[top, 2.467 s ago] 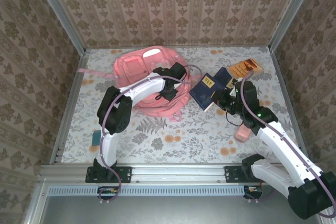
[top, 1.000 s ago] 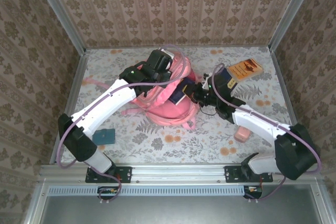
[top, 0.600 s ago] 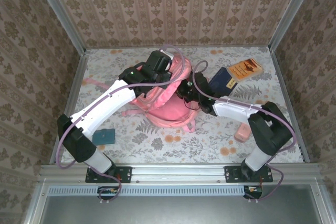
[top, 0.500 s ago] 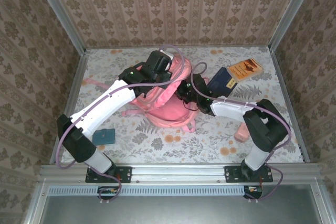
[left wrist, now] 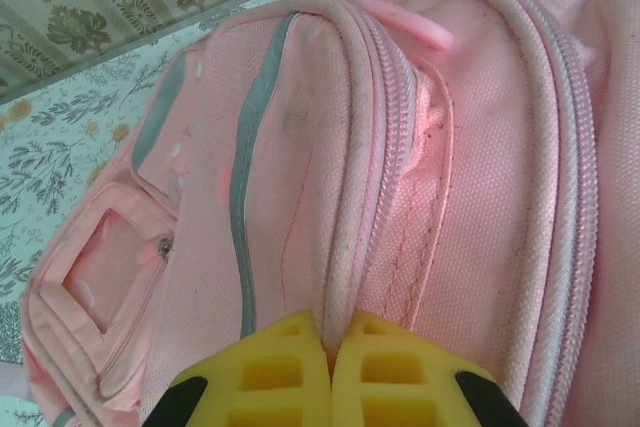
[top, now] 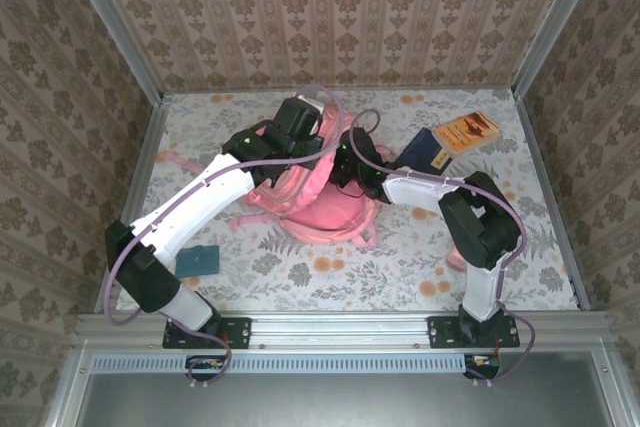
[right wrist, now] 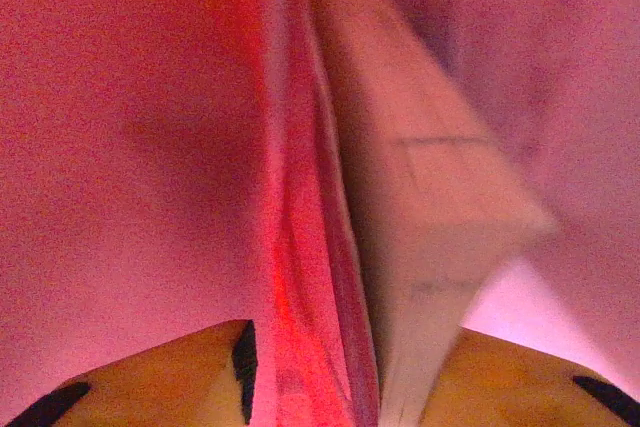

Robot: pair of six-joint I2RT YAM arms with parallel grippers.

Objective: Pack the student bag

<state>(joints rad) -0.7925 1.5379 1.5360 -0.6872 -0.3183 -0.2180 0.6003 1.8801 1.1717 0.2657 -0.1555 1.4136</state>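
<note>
Student bag (top: pixel 322 209) slumped mid-bench (top: pixel 330 277), toward the back wall, pink, with a grey strip and front pockets turned to the left wrist camera. Pinched at a piped seam by the left claw (left wrist: pixel 330 347), yellow fingers pressed together on the fabric fold. Inside the bag's pink interior, the right claw (right wrist: pixel 350 367), fingers spread, with a pale book (right wrist: pixel 430 217) and a fabric fold between them; contact with either unclear. Right of the bag and apart from it, a dark blue book (top: pixel 424 152) just beside an orange book (top: pixel 467 130). On the near left of the bench, a teal block (top: pixel 198 259).
</note>
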